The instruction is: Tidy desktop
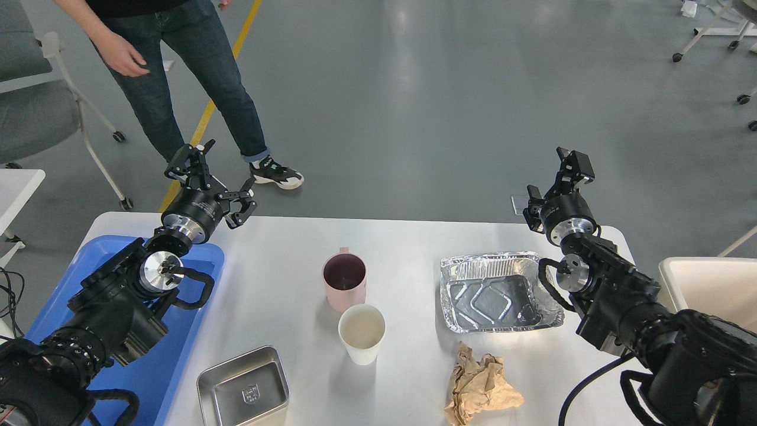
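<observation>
Head view shows me the white bench [414, 248] filling the lower frame. My left gripper [222, 177] hangs over its far left corner, fingers spread wide and empty, above the blue tray [195, 331] on the left edge. My right gripper [553, 180] sits past the far right corner; I cannot tell how its fingers stand. Mid-bench a pink cup [344, 281] touches a white paper cup [362, 333]. A foil tray [497, 291] lies toward the right edge, crumpled brown paper [480, 386] and a steel pan [243, 387] at the near edge. A cream bin [709, 281] stands just off the right edge.
</observation>
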Robot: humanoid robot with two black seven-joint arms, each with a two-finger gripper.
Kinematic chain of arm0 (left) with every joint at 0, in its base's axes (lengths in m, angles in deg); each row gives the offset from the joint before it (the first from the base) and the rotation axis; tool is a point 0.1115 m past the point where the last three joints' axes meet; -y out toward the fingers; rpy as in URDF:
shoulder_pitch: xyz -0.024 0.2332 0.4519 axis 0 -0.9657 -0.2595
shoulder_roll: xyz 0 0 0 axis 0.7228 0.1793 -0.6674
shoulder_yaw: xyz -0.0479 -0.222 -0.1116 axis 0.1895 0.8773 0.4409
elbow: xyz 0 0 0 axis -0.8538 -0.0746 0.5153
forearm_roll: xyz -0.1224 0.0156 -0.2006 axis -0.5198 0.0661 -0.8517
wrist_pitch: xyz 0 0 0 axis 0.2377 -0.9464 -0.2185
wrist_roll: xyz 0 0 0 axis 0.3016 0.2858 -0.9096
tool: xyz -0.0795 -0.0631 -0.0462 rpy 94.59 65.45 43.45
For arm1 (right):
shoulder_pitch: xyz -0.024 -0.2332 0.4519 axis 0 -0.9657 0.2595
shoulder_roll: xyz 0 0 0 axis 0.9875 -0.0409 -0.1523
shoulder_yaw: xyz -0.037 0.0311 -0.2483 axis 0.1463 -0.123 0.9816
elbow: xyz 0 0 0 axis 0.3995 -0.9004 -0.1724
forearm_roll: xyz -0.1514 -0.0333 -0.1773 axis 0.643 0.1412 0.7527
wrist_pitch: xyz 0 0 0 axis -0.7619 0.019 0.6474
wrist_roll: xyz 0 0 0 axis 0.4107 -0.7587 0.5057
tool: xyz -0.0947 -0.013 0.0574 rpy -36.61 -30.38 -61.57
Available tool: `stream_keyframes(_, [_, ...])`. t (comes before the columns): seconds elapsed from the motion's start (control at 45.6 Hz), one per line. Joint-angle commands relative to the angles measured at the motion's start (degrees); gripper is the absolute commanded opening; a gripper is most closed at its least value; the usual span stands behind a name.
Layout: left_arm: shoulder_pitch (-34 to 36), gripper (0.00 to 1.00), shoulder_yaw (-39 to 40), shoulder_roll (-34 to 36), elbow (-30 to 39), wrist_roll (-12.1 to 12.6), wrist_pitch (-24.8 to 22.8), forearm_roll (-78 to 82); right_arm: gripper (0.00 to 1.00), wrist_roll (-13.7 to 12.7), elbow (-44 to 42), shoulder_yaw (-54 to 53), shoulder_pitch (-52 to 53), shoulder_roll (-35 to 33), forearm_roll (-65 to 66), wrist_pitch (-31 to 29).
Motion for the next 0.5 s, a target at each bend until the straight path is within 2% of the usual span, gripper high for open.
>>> stream_keyframes(0.0, [0.2, 1.00, 0.1, -0.1, -0.1, -0.2, 0.2, 0.0, 1.00, 0.0, 0.0, 0.0, -0.1, 0.1, 0.0, 0.1])
stream_keyframes(0.088, [0.3, 1.00, 0.1, -0.2, 0.0, -0.4, 0.2, 0.0, 1.00, 0.0, -0.1, 0.0, -0.1, 0.1, 0.0, 0.1])
stream_keyframes(0.153, [0.4, 1.00, 0.1, -0.1, 0.0, 0.4, 0.2, 0.0, 1.00, 0.0, -0.1, 0.0, -0.1, 0.1, 0.0, 0.1])
stream_keyframes(0.482, [0.5, 1.00, -0.1, 1.1, -0.1, -0.3, 1.1, 0.3, 1.00, -0.1, -0.1, 0.0, 0.0, 0.0, 0.0, 0.1])
